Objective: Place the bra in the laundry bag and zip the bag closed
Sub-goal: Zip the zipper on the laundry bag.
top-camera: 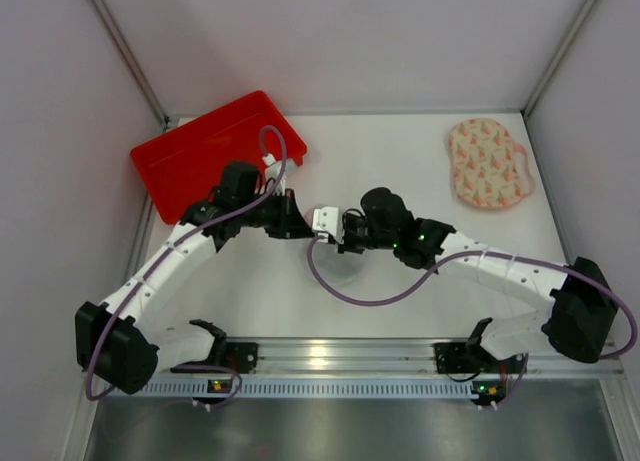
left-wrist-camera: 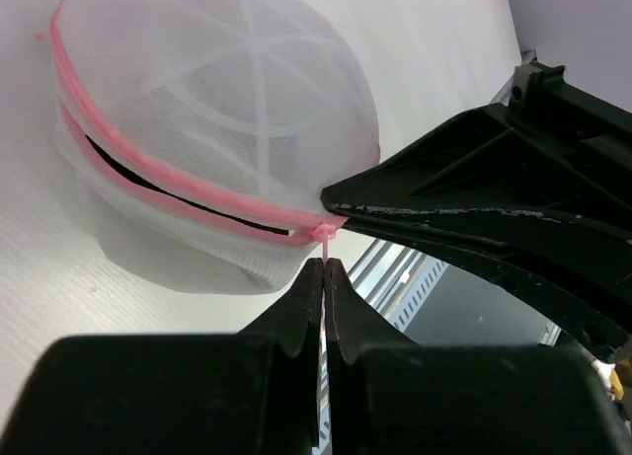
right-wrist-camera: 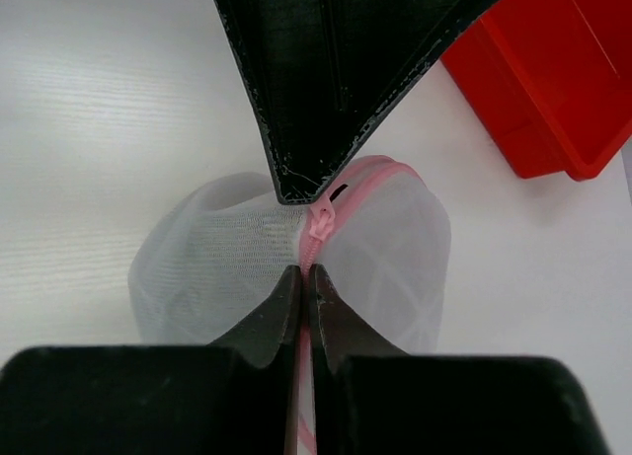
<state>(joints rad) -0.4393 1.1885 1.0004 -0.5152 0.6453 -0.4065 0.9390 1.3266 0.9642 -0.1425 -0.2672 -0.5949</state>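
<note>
The laundry bag (left-wrist-camera: pixel 217 100), a round white mesh pouch with pink zip edging, is held between both grippers; it also shows in the top view (top-camera: pixel 326 219) and the right wrist view (right-wrist-camera: pixel 395 248). The zip is partly open, and the black bra (left-wrist-camera: pixel 188 198) shows through the slit inside the bag. My left gripper (left-wrist-camera: pixel 324 265) is shut on the thin pink zip pull (left-wrist-camera: pixel 324 240). My right gripper (right-wrist-camera: pixel 307 273) is shut on the pink zip edging just below the slider (right-wrist-camera: pixel 321 221). The two grippers meet tip to tip at the table's middle: the left gripper (top-camera: pixel 296 217) and the right gripper (top-camera: pixel 345 231).
A red tray (top-camera: pixel 200 151) lies at the back left and shows in the right wrist view (right-wrist-camera: pixel 563 90). A peach oval patterned fabric piece with pink trim (top-camera: pixel 487 163) lies at the back right. Walls enclose the table on three sides.
</note>
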